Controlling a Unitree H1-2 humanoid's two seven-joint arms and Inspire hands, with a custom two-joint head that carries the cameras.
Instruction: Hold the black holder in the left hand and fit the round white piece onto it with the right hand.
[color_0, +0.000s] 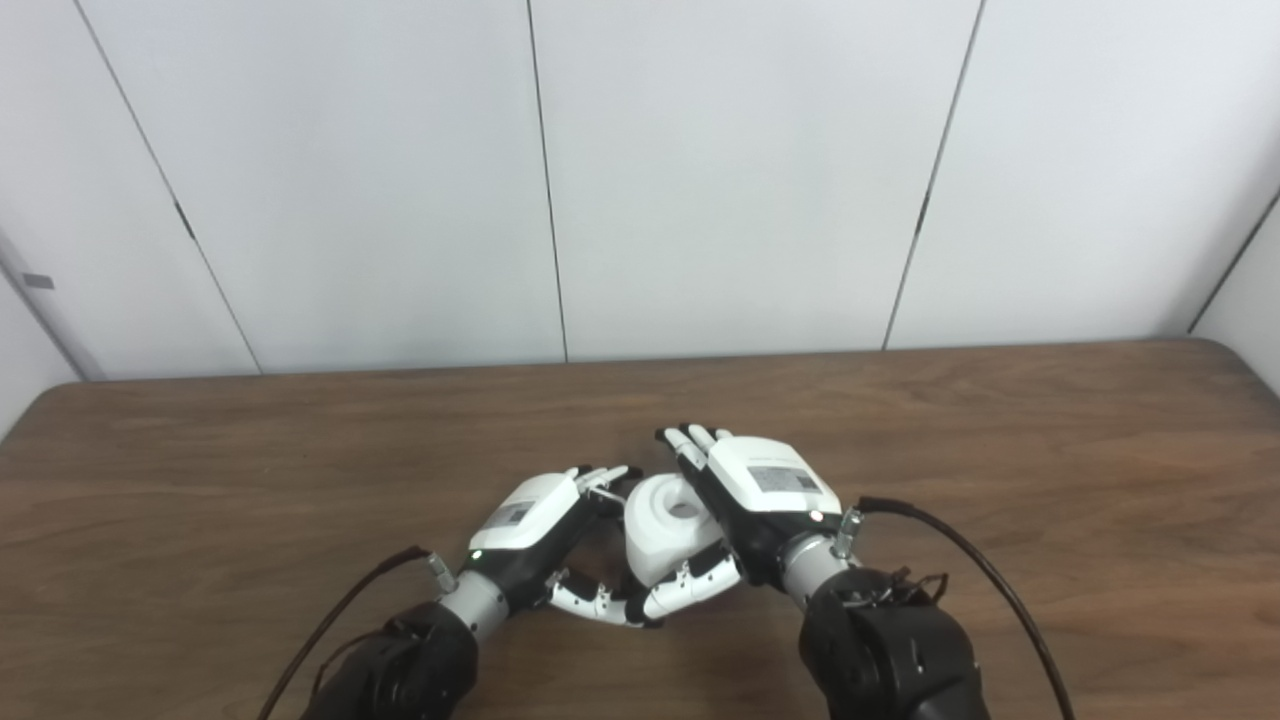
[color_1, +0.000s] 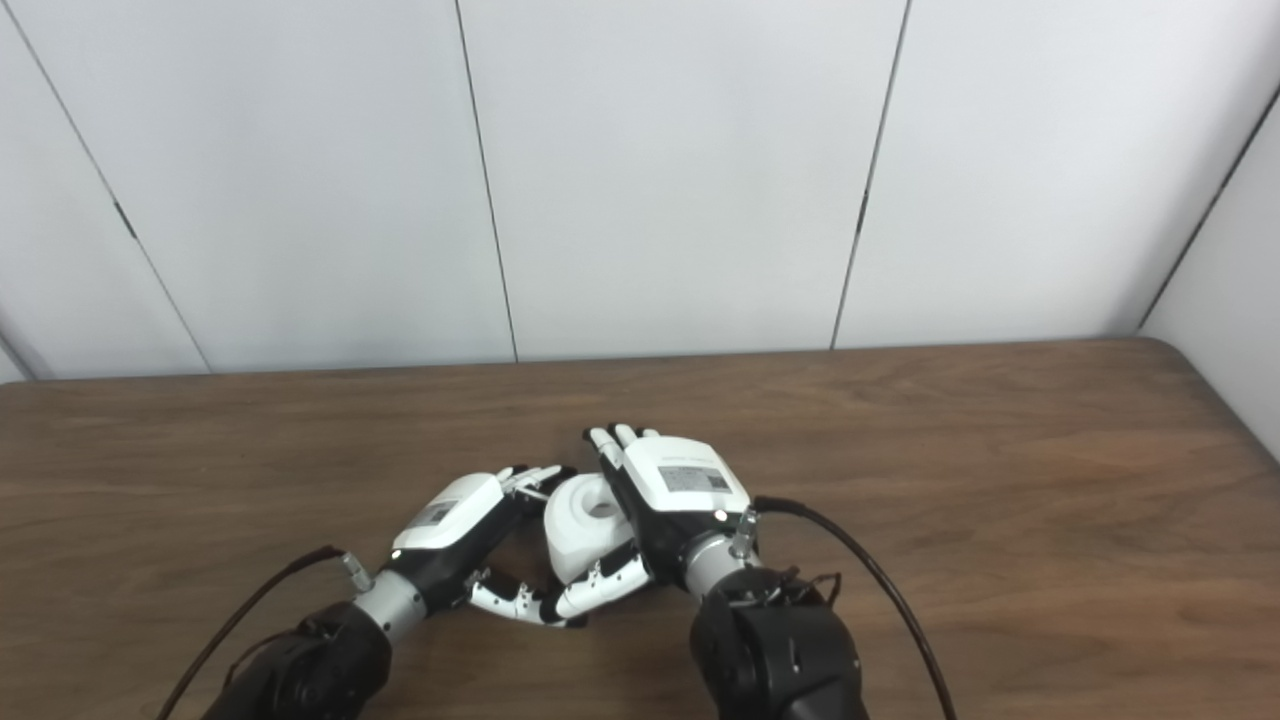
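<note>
Two robot hands meet low over a brown tabletop (color_0: 1000, 440). The right robot hand (color_0: 762, 490) grips a round white piece (color_0: 665, 525). The left robot hand (color_0: 535, 525) curls beside it, touching; whether it holds anything cannot be told.

I can't see the black holder at all; the left hand (color_0: 535, 525) and the round white piece (color_0: 665, 525) cover that spot. The right hand (color_0: 760, 490) hides the piece's far side, so its grip's unclear to me.
</note>
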